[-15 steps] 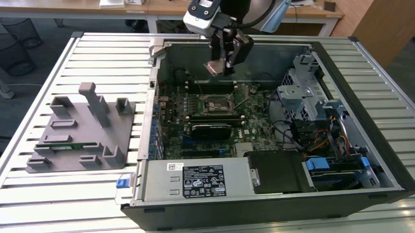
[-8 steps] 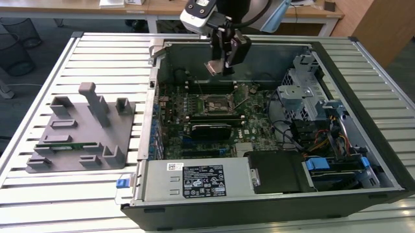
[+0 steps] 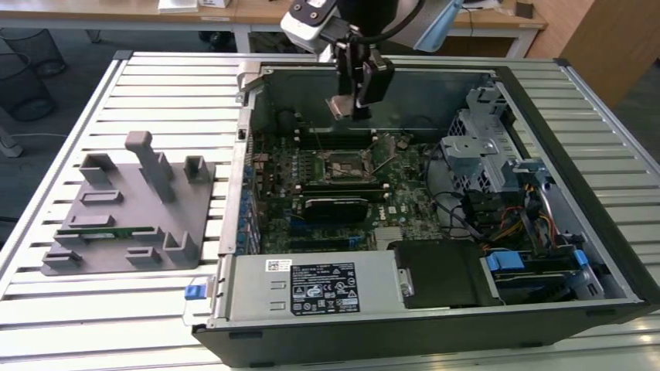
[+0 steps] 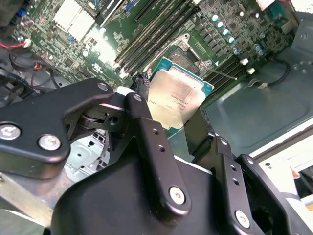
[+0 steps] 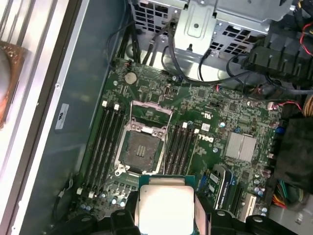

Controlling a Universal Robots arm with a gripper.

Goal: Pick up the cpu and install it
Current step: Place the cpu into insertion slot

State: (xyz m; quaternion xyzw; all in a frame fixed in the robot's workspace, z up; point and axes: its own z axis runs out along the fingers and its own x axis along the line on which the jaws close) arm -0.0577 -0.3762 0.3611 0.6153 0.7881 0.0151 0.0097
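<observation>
My gripper [image 3: 351, 107] hangs over the open computer case [image 3: 243, 154], shut on the cpu [image 3: 339, 106] by two opposite edges. In both wrist views the cpu [image 4: 176, 95] [image 5: 164, 208] is a square chip with a shiny silver top and a thin green rim, clamped between the black fingers [image 4: 146, 127]. On the green motherboard below lies the silver-framed socket [image 5: 142, 149] [image 3: 345, 164], with its metal load plate raised and its lever swung out. The chip sits above the board, clear of the socket and a little off to one side of it.
Memory slots [image 5: 107, 142] flank the socket. A metal drive cage [image 3: 480, 147] with cables stands at the exterior view's right, and a power supply [image 3: 309, 286] sits at the front. At the left, a grey fixture [image 3: 134, 209] on the slatted table holds a green memory stick [image 3: 113, 232].
</observation>
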